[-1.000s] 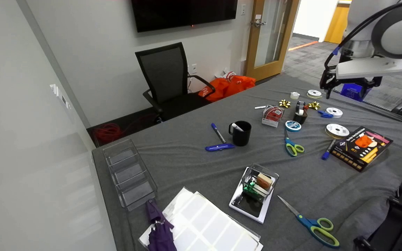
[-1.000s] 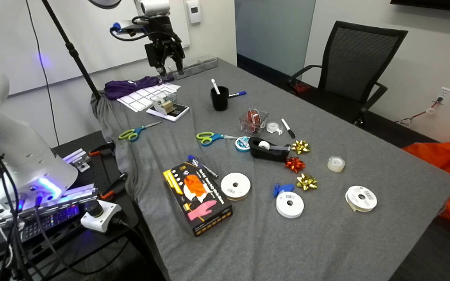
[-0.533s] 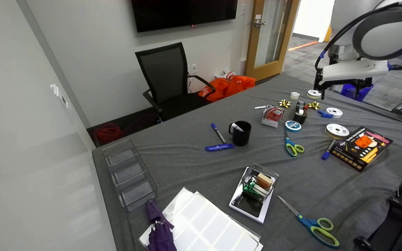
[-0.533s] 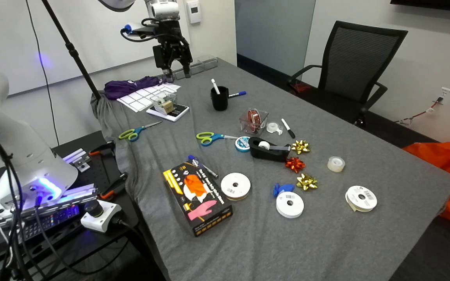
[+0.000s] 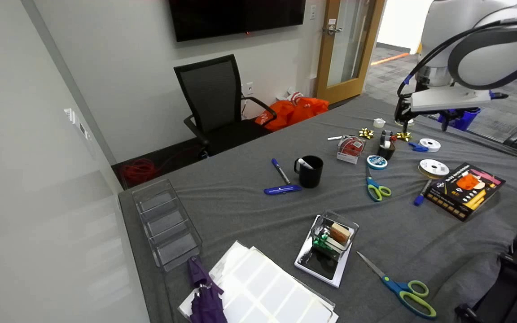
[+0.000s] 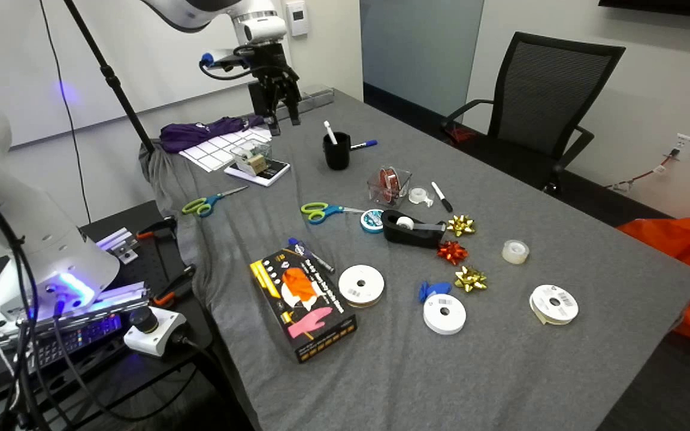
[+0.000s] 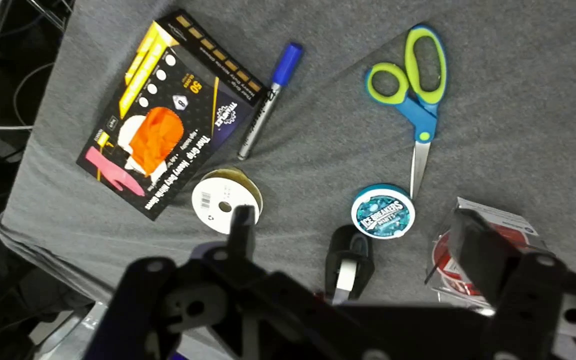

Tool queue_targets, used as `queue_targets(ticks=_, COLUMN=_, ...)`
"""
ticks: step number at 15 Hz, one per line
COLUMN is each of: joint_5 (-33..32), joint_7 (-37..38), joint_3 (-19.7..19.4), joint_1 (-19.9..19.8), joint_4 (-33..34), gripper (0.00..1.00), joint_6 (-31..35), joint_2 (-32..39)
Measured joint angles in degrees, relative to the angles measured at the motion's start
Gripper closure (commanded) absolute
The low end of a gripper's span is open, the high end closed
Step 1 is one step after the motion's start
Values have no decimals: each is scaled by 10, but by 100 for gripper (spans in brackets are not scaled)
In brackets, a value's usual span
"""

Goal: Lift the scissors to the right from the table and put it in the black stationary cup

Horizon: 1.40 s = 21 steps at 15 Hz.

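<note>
Has come lower and farther in from the robot-side edge of the tabletop (image 6: 524,371) with an empty, spread gripper (image 6: 285,125), likely approaching the scissors (image 7: 422,122) beside the mint tin (image 7: 384,212), untouched between that edge and the opposite one.
</note>
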Motion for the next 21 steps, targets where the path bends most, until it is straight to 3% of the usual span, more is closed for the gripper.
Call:
queue_targets(ticks=3, joint_5=5, joint_7=-37, joint_3=-21, joint_1=2, joint_4=-1, gripper=0, joint_6=65, joint_2=52)
queue_targets(ticks=6, joint_5=68, joint_7=-116, joint_3=-44, joint_1=1, joint_4=-2, gripper=0, joint_6=139, joint_2=106)
queue_targets(ticks=10, joint_5=226, joint_7=-278, joint_3=-57, joint_1=-7, joint_4=-7, gripper=0, joint_6=231, joint_2=154)
queue_targets(ticks=13, joint_5=364, joint_7=-410, joint_3=-33, joint_1=-35, joint_4=-9, gripper=0, joint_6=276, joint_2=175)
queue_targets(ticks=21, joint_5=381, joint_7=-428, joint_3=-44, joint_1=-31, joint_4=-4, gripper=0, joint_6=284, joint_2=183)
